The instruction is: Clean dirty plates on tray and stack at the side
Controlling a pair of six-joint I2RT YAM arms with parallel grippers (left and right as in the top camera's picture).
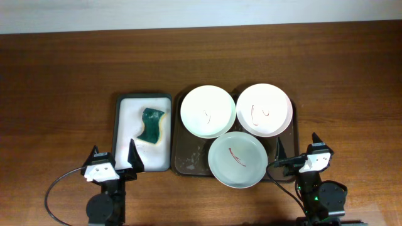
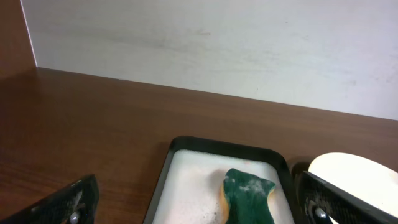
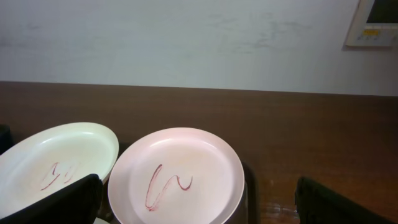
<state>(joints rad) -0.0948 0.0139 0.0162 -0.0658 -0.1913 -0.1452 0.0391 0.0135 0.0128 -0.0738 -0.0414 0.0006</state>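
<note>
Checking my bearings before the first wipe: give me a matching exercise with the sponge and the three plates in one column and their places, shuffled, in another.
Things:
1. sponge
2. pale green plate
3. cream plate
4. pinkish plate

Places:
A. dark tray, far side, right
B. on the white tray
C. dark tray, near edge, closest to the arms
D. dark tray, far side, left

Pairs: 1-B, 2-C, 3-D, 4-A
</note>
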